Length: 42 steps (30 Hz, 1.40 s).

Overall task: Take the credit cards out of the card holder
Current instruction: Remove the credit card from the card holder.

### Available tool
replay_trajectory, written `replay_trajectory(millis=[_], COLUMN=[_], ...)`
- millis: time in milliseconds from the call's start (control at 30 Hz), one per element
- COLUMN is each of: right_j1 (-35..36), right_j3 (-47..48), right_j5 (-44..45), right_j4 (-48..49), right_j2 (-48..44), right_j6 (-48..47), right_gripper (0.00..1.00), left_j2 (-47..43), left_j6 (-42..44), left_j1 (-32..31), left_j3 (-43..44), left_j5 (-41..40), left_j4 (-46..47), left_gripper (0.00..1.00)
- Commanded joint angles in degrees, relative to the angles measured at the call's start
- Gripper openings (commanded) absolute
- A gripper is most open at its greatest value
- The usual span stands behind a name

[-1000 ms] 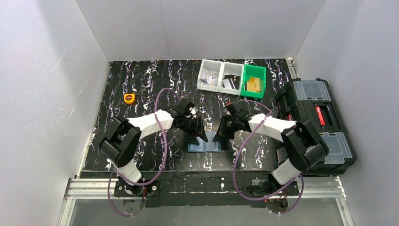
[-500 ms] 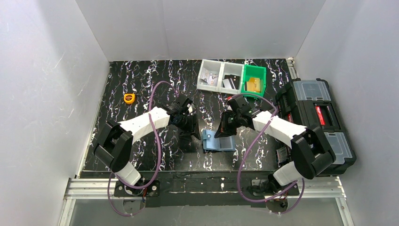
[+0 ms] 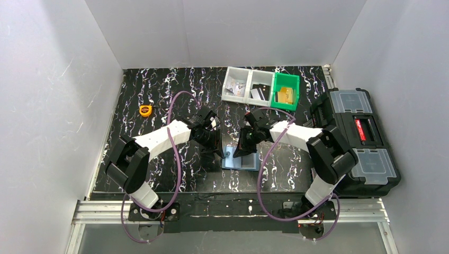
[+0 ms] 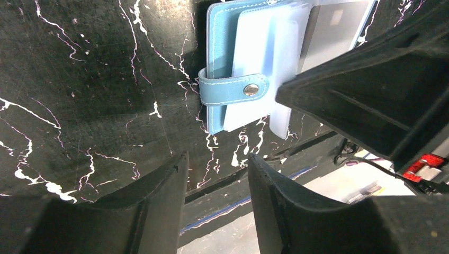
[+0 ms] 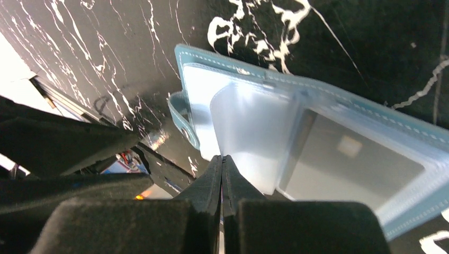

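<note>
Top external view: open card holder between both pincers, right one on it

Opened flat, the card holder (image 3: 241, 162) lies near the middle of the worktop (image 3: 159, 90), with its long axis running left to right. The right pincer (image 5: 222, 165) is clenched with nothing visibly gripped. Its joined tips are down at the clear inner sleeve, though I cannot tell if they press it. A grey card (image 5: 349, 159) sits in a pocket on the half away from the strap (image 4: 227, 90), just beside those tips. The left pincer (image 4: 217, 164) stands released and empty, just off the strap end and not touching it. By my judgement the right arm is nearer the card, and the left would have to reach across the strap end.
</note>
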Motion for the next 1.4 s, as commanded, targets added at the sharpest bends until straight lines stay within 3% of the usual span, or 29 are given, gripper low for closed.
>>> replay_trajectory(millis=[0, 100, 200, 433, 900, 1200, 1367], right_j1=[1.1, 1.7, 1.9, 2.0, 1.9, -0.2, -1.3], right_j3=[3.6, 4.8, 5.1, 5.1, 5.7, 0.8, -5.0], right_j5=[-0.4, 0.2, 0.7, 1.0, 3.7, 10.0, 12.6], right_j4=[2.8, 2.8, 2.9, 4.2, 2.7, -2.1, -4.6], right_j2=[2.5, 3.9, 4.4, 3.9, -0.8, -10.9, -15.9], right_j6=[2.2, 2.9, 3.4, 4.7, 5.1, 4.8, 4.4], right_gripper=[0.01, 0.03, 0.17, 0.40, 0.66, 0.67, 0.54], left_j2=[-1.8, -2.2, -2.6, -3.5, -3.6, 0.3, 6.0], left_j6=[1.3, 1.6, 1.8, 2.0, 3.0, 2.5, 1.6], left_j1=[0.6, 0.8, 1.1, 1.4, 1.5, -2.8, -6.3], left_j3=[1.4, 1.4, 1.3, 1.2, 2.4, 6.6, 11.3], left_j5=[0.1, 0.1, 0.1, 0.2, 3.1, 3.9, 4.1], left_j4=[-2.0, -2.3, -2.5, -2.8, -2.8, -2.0, -0.8], left_gripper=[0.43, 0.43, 0.43, 0.43, 0.43, 0.42, 0.37])
